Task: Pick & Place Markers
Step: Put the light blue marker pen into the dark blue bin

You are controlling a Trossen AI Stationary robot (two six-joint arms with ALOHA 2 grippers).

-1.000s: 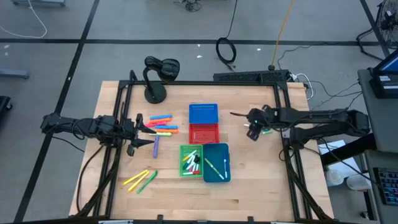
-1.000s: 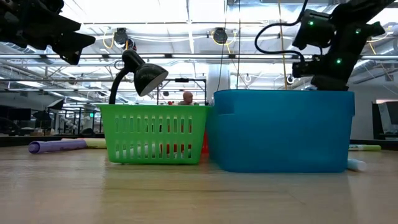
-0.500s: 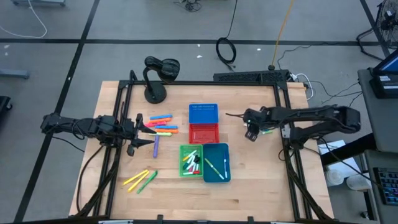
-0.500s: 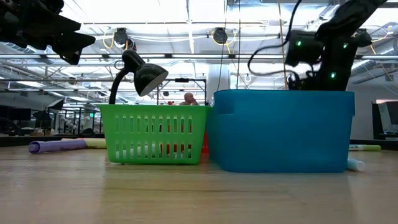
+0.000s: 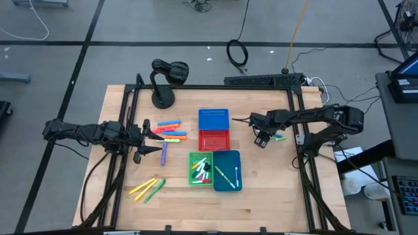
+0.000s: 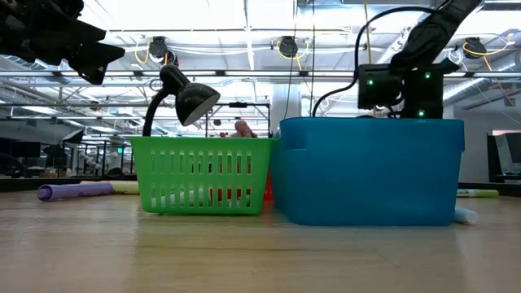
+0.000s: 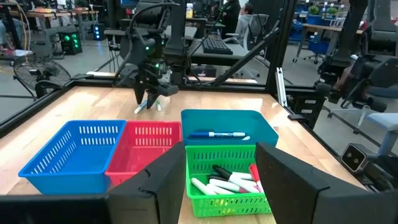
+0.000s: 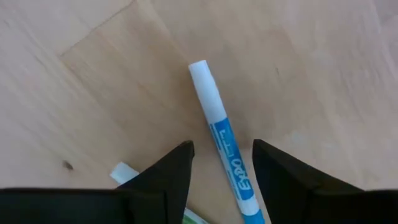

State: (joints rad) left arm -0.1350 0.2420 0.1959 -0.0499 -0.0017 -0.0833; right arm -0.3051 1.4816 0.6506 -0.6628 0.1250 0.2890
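White-bodied blue marker (image 8: 222,144) flat on bare wood, right of the bins | long axis runs between the right gripper (image 8: 221,163) fingers, directly beneath | jaws apart, straddling it, nothing held | right arm nearer, wrist pitched down | left gripper (image 5: 159,138) open, empty, beside left markers (image 5: 171,130)

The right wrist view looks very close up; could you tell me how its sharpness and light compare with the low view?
Right wrist view: the Expo marker between the right gripper fingers is sharp, evenly lit. Low view: bright ceiling lights glare behind the green basket.
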